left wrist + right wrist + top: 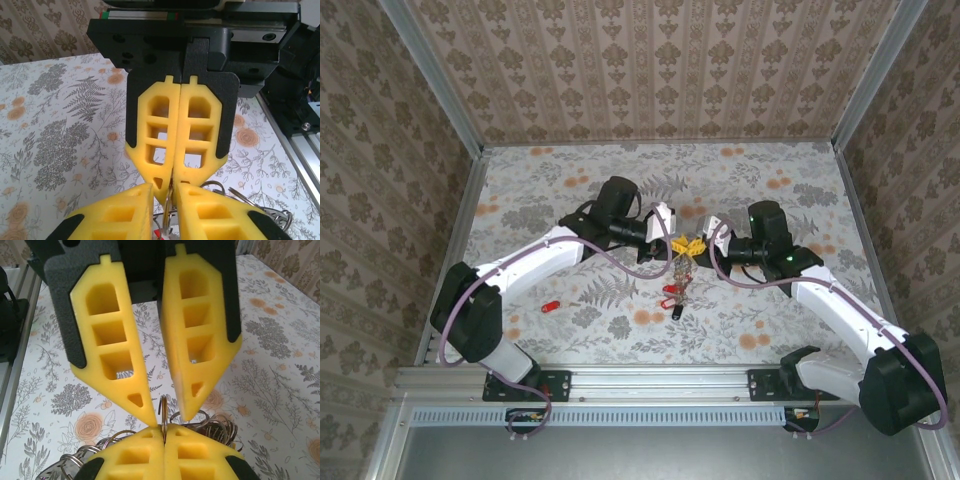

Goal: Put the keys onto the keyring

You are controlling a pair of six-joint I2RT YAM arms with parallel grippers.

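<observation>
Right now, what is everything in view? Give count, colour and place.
keyring: one, grey metal, edge-on between the gripper tips.
small rings: several, silver wire, bunched beneath the keyring.
hanging keys: bunch, count unclear, red and dark, dangling below the grippers.
loose key: one, red, on table beside the left arm.
table: one, floral pattern.
left gripper: one, yellow fingers, slightly open around the keyring.
right gripper: one, yellow fingers, shut on the keyring.
</observation>
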